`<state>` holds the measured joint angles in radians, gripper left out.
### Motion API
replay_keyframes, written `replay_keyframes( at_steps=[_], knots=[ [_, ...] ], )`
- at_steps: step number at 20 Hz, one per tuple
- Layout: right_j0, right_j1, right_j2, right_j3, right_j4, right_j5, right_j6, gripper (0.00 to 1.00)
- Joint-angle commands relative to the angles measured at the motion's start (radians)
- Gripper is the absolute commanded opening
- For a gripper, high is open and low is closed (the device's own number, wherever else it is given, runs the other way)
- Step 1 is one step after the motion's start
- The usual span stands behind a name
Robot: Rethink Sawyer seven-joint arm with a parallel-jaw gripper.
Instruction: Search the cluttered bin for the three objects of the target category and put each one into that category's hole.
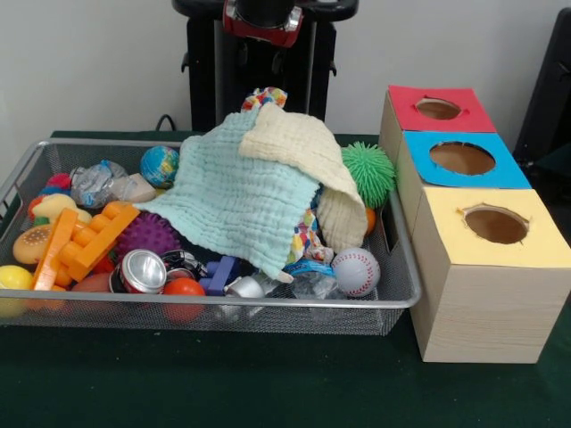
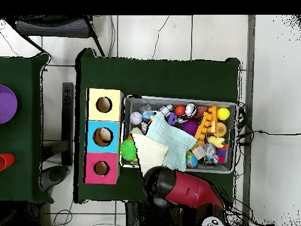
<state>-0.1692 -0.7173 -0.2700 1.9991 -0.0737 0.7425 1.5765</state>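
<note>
Gripper open: red-and-black arm (image 1: 264, 20) at top centre, drawn back, holding nothing visible. Bin (image 1: 403, 294) at lower left, heaped; polka-dot pieces (image 1: 304, 236) mostly buried under mint-green cloth (image 1: 236, 205) and cream cloth (image 1: 299, 143). Yellow-topped hole (image 1: 496, 225) at right, seemingly empty; apparently all three placements outstanding.

Even, fairly bright indoor light fills both views, with no hard shadows. In the front view a soft shadow lies on the table (image 1: 268, 383) under the bin (image 1: 393, 299) at lower centre, and the can's (image 1: 143, 270) metal top shows a small glare. Fine detail looks soft throughout, especially in the overhead view.
</note>
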Motion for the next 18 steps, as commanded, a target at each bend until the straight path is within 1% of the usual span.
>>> replay_keyframes(
  at_steps=[1, 3, 6, 8, 15, 18],
  knots=[
    [-0.035, 0.014, 0.072, -0.067, -0.024, 0.01, 0.07, 1.0],
    [-0.046, 0.012, 0.082, -0.046, -0.012, -0.037, 0.076, 1.0],
    [-0.069, 0.001, 0.106, 0.004, 0.017, -0.168, 0.101, 1.0],
    [-0.085, 0.004, 0.123, 0.028, 0.03, -0.228, 0.113, 1.0],
    [-0.113, 0.061, 0.158, 0.049, 0.028, -0.323, 0.136, 1.0],
    [-0.13, 0.09, 0.188, 0.068, 0.048, -0.346, 0.147, 1.0]
  ],
)
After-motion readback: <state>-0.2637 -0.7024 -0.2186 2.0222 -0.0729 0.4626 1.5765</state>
